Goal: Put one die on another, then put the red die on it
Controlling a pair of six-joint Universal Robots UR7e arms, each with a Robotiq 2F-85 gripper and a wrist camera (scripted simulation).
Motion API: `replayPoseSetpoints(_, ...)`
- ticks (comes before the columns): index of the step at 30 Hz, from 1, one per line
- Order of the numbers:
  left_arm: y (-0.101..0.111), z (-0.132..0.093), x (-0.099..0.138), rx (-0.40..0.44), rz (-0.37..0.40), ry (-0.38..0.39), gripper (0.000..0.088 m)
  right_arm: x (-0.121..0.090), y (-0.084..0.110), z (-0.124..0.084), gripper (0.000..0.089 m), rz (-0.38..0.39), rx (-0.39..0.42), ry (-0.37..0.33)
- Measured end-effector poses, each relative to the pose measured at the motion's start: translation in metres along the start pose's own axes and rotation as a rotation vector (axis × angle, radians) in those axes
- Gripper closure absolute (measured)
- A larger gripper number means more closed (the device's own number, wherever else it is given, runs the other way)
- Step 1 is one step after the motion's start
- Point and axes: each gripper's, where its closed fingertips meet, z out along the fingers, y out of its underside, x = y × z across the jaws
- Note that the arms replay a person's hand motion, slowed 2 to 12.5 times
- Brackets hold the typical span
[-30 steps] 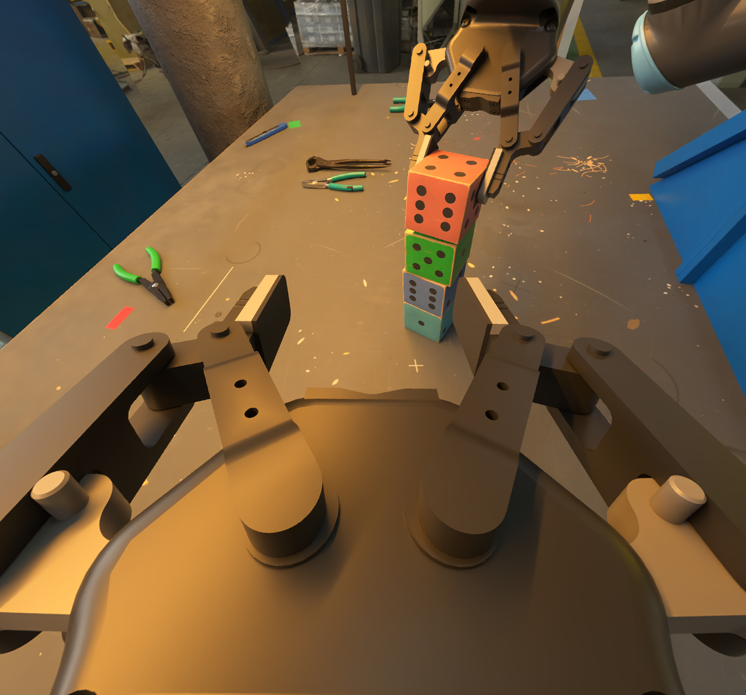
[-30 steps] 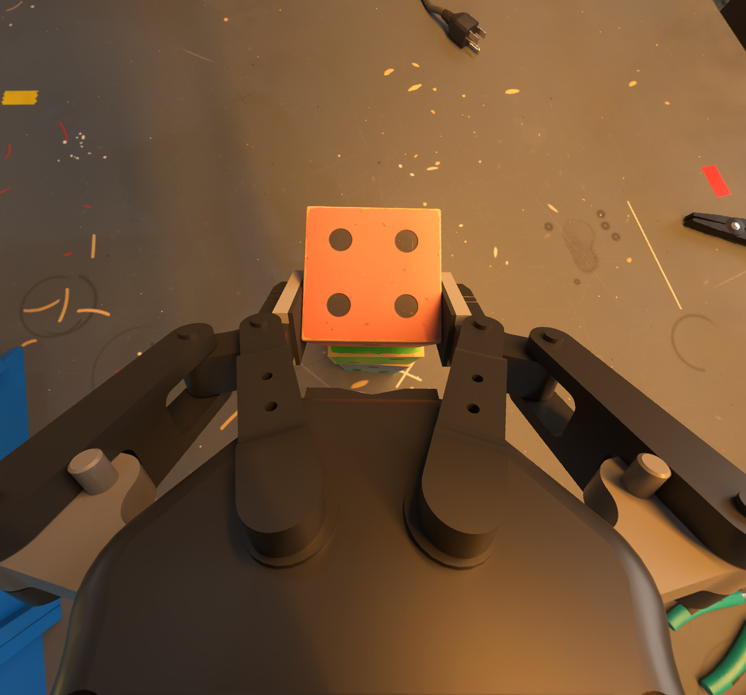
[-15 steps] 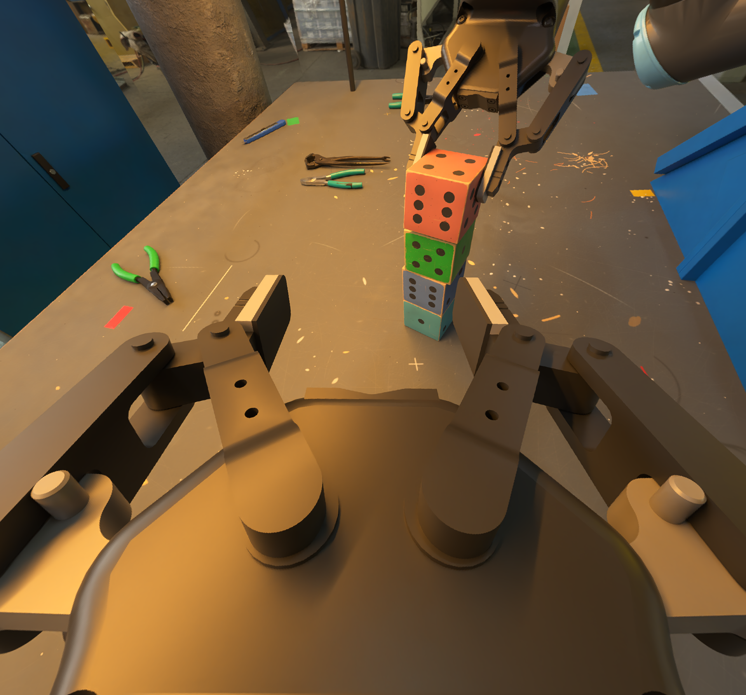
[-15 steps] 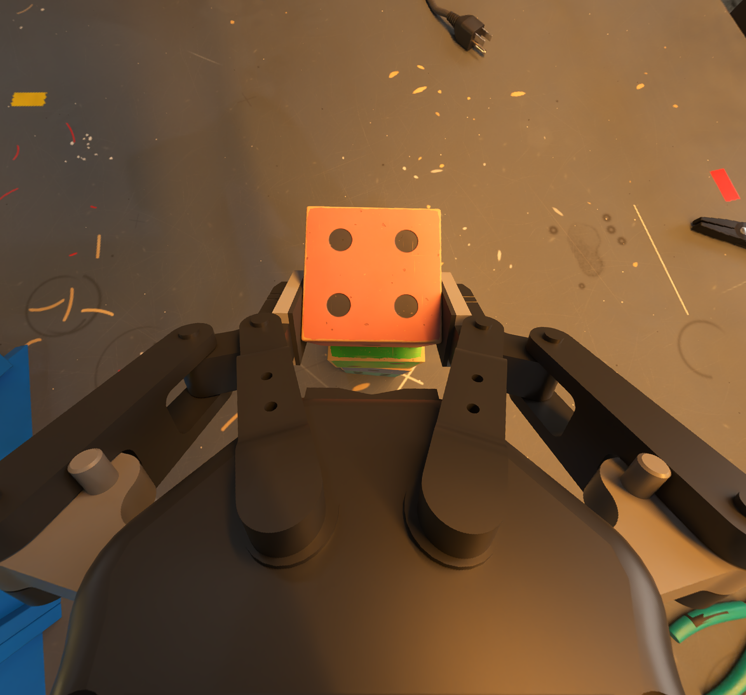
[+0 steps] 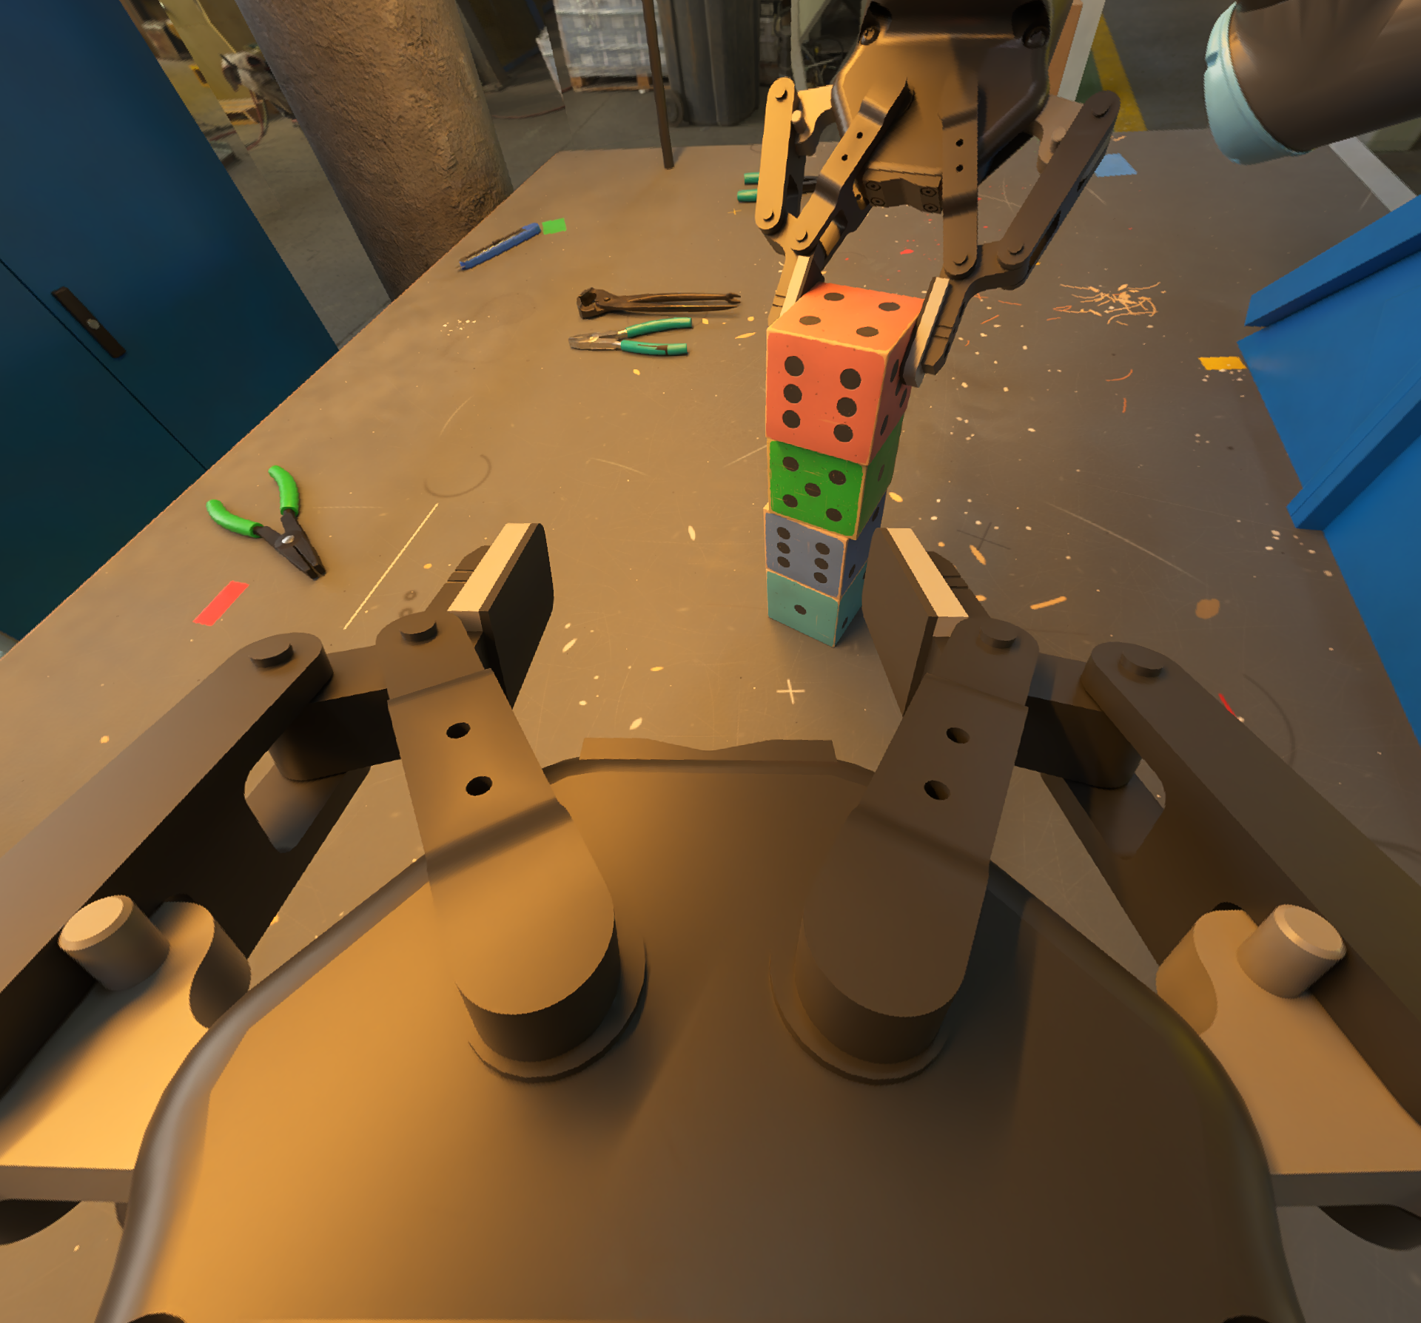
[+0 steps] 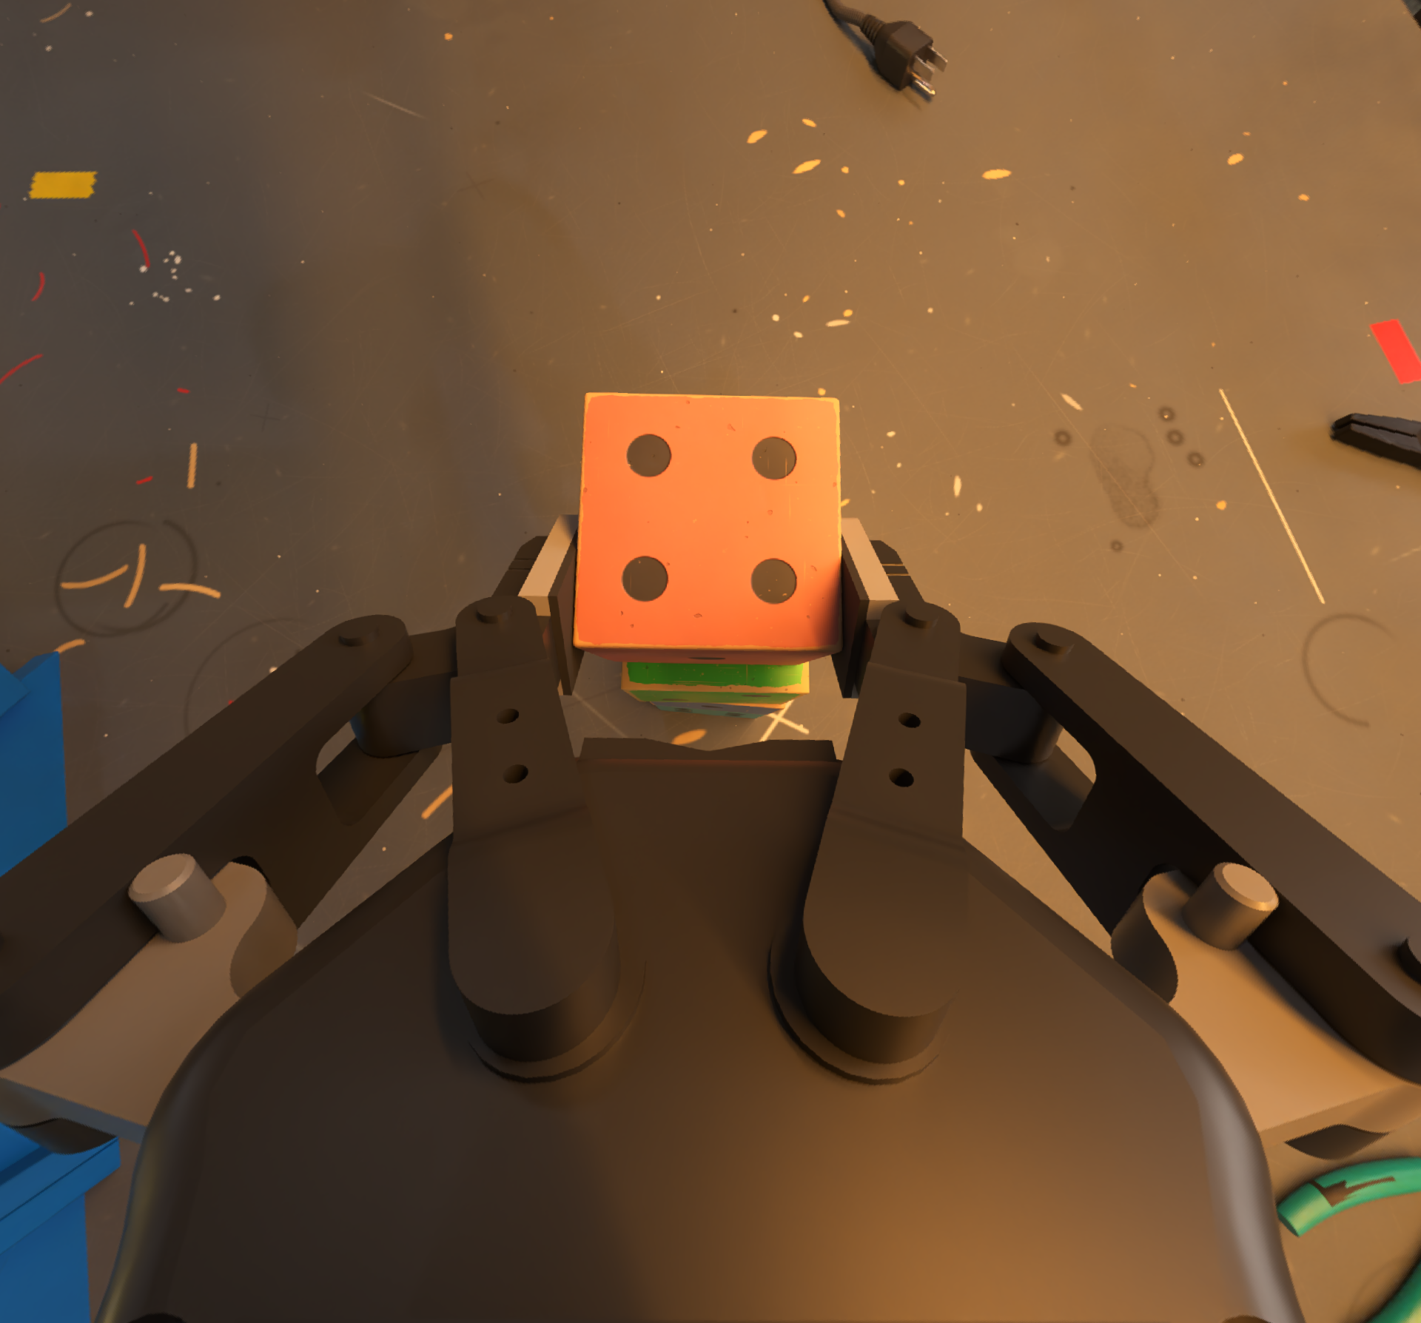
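Observation:
A stack of dice stands mid-table: a teal die (image 5: 807, 606) at the bottom, a grey-blue die (image 5: 807, 552) on it, then a green die (image 5: 819, 486). My right gripper (image 5: 861, 317) is shut on the red die (image 5: 834, 387) from above and holds it on top of the green die; I see no gap between them. In the right wrist view the red die (image 6: 707, 517) fills the space between the right gripper's (image 6: 707, 586) fingers, and the green die (image 6: 715, 675) shows just below. My left gripper (image 5: 711, 563) is open and empty, low in front of the stack, its right finger beside the lower dice.
Green-handled pliers (image 5: 269, 517) lie at the left, and black pincers (image 5: 653, 302) and more pliers (image 5: 630, 344) lie behind. A blue pen (image 5: 500, 244) lies farther back. A blue box (image 5: 1353, 402) stands at the right edge. A power plug (image 6: 907, 56) lies on the table.
My right gripper has lowered slightly with the red die onto the stack. The left gripper has moved slightly.

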Motion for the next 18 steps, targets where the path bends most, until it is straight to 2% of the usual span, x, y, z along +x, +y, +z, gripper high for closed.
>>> replayPoseSetpoints(18,-0.0003,0.0001,-0.0002,0.002,-0.001,0.0,0.0169,0.0031,0.0003,0.0017,0.0375,0.004,-0.003,0.002)
